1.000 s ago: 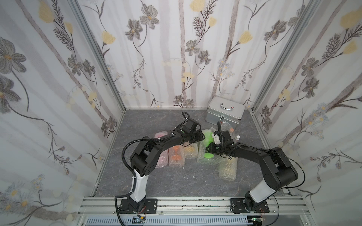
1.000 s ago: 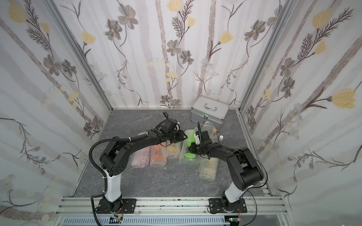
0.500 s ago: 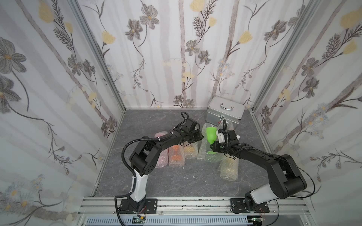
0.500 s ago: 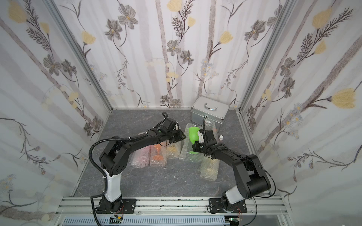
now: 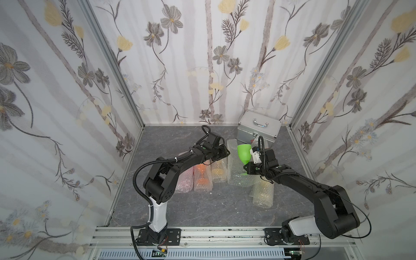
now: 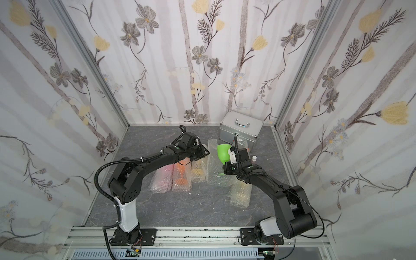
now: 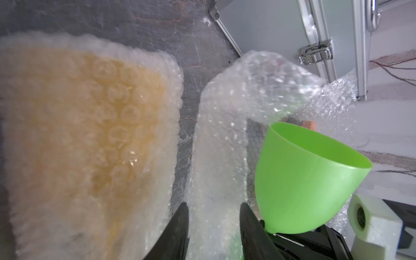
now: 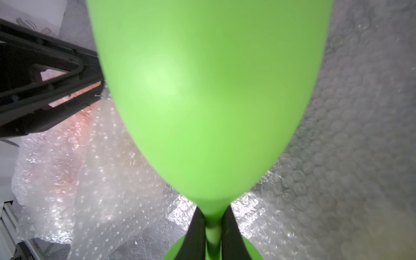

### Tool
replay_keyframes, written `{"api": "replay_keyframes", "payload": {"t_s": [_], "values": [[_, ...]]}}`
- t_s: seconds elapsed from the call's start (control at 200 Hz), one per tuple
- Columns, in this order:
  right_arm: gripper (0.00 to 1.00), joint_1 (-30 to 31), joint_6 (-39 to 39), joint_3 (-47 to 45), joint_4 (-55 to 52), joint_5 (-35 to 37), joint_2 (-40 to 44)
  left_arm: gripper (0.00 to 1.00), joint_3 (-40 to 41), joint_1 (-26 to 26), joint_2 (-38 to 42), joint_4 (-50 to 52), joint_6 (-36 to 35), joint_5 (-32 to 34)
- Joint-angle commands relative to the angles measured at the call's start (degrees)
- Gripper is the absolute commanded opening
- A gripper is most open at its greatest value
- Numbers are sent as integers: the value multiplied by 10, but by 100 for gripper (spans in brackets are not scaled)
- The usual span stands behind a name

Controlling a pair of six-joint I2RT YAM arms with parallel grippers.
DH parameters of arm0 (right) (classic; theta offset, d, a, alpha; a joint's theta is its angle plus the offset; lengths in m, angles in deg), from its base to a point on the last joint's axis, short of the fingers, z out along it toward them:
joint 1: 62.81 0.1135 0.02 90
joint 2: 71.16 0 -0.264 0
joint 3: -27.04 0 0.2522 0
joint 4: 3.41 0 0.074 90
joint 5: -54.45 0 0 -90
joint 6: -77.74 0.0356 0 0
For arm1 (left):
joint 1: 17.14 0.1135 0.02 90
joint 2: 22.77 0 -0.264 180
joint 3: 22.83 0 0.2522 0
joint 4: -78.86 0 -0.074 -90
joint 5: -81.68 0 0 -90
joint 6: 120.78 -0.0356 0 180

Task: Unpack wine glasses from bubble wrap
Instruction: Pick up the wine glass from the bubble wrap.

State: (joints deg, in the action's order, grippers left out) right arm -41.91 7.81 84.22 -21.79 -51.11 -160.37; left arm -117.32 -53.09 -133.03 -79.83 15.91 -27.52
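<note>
Just in front of the silver case [image 5: 258, 130], toward its left corner, the left gripper [image 7: 213, 234] is open around a loosened sheet of bubble wrap [image 7: 225, 139], which passes between its two fingers. The wrap runs from there back to the case. Beside it, directly in front of the case, the right gripper [image 8: 212, 238] pinches the thin stem of the green goblet [image 8: 209, 90]. The bowl is uppermost, tipped a little, and fully out of the wrap. Its foot hangs over the crinkled sheet, and whether it touches the sheet cannot be told. In both top views there are five goblets, one bare and four wrapped. Far to the left of the case and nearer the robot lie the pink roll [image 5: 185, 182], the orange roll [image 5: 202, 177] and the amber-yellow roll [image 5: 218, 172], side by side and touching. The yellow roll [image 5: 262, 193] lies well in front of the case, apart from the other three. That makes four rolled tubes and one opened sheet. The left arm stretches over the far ends of the three neighbouring rolls and hides them. The right forearm crosses above the yellow roll's far end. In a top view a small bottle [image 6: 254, 158] stands just in front of the case, close behind the right gripper.
</note>
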Motion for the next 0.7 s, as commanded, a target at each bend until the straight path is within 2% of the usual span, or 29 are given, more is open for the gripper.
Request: {"api": "replay_keyframes", "payload": {"t_s": [0.0, 0.15, 0.3, 0.505, 0.695], "values": [[3, 2, -19, 5, 8, 32, 17, 41, -2, 7, 21, 1, -2, -12], [3, 18, -51, -2, 27, 66, 50, 43, 0, 23, 46, 4, -7, -29], [2, 53, -97, -3, 79, 137, 71, 44, 2, 49, 75, 13, -16, -49], [1, 114, -196, -54, 224, 196, 79, 47, 5, 90, 130, 34, -30, -82], [0, 171, -312, -111, 356, 246, 75, 48, -12, 102, 155, 91, -68, -124]]}}
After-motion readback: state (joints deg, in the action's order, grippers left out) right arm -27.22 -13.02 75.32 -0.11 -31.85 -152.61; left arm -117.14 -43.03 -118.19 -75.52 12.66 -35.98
